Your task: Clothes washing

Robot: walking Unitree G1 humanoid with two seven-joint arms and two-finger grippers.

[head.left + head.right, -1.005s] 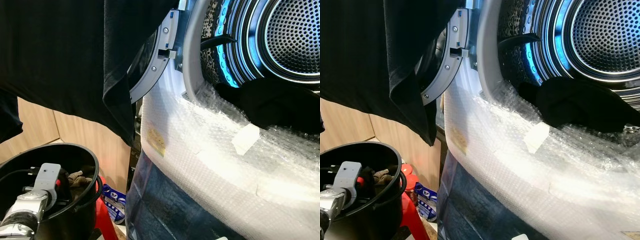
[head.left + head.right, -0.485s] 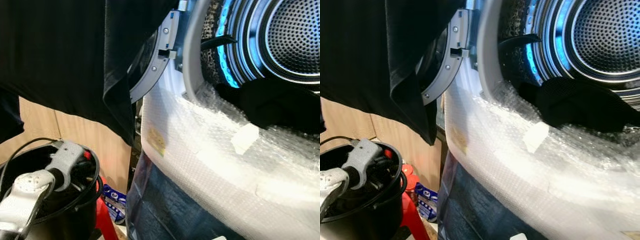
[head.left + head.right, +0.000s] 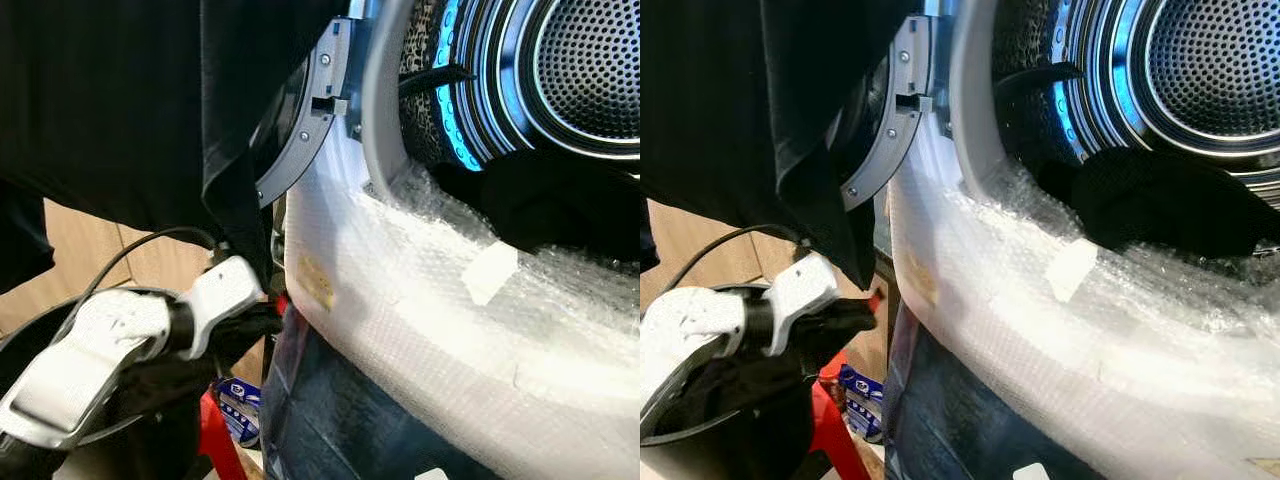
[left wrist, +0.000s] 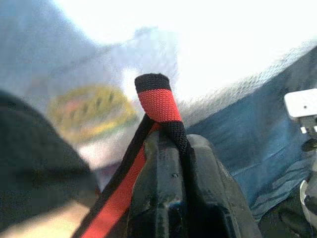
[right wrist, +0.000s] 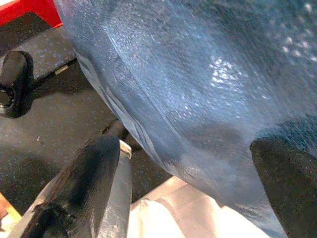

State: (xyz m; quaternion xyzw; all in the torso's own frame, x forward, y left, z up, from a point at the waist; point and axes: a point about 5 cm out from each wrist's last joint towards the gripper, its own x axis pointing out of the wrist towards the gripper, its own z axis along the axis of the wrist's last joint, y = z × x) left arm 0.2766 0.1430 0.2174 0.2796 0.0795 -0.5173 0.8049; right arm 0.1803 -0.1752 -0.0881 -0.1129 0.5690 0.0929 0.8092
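Dark garment with red-and-black band (image 4: 157,106) in left pincer (image 4: 171,148), beside bubble-wrapped washer (image 3: 420,300).

A bucket (image 3: 40,350) stands left of the washing machine (image 3: 420,330), a garment (image 3: 1160,205) in its drum (image 3: 570,70).

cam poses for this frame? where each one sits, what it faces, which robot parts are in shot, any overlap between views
Left eye view: head, looking down and forward at the washer drum, bubble wrap and black bucket; left arm shows.
Right eye view: same scene, shifted; left gripper near the hanging black cloth.
Left wrist view: along the left gripper's fingers, shut on a red-and-black strap.
Right wrist view: low, facing the blue-wrapped machine front and dark floor; right gripper open.
Shared: both eyes; the left wrist view and the eye views share the yellow sticker.
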